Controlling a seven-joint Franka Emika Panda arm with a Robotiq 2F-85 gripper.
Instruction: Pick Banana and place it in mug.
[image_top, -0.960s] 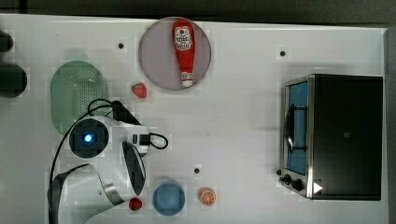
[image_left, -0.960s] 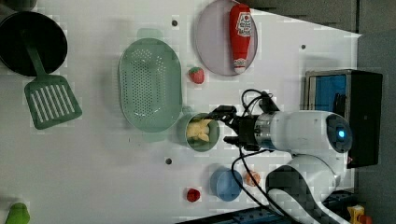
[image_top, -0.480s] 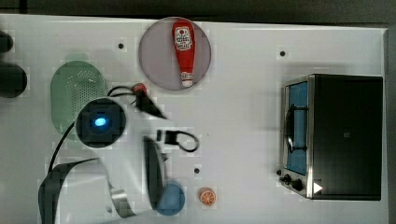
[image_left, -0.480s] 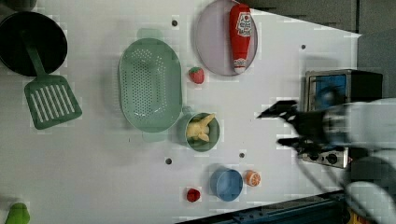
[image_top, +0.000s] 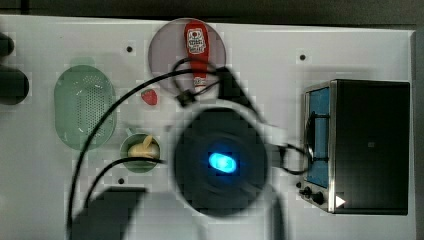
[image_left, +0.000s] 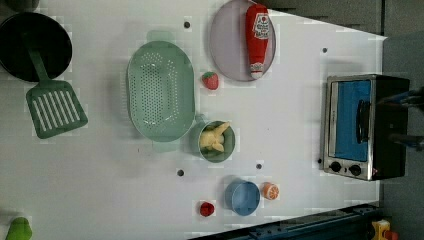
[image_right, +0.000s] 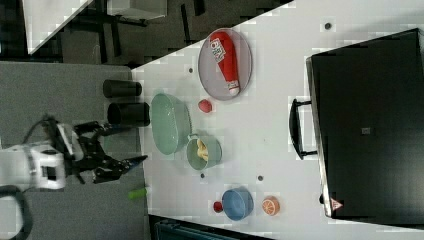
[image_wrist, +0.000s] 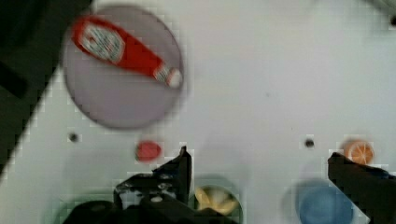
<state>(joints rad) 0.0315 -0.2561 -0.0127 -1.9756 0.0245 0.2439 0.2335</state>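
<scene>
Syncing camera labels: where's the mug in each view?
Top view: mug lower left, right of the colander.
Left view: mug centre, at the colander's lower right.
Right view: mug centre-left, by the colander.
Wrist view: mug at the bottom edge.
Shared landmark: the banana inside.

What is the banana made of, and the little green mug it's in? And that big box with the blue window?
The pale yellow curved banana looks like matte toy plastic. The round mint-green mug seems smooth plastic too, evenly coloured. The boxy toaster oven looks like metal: silvery front frame, dark casing, probably a glass door.
</scene>
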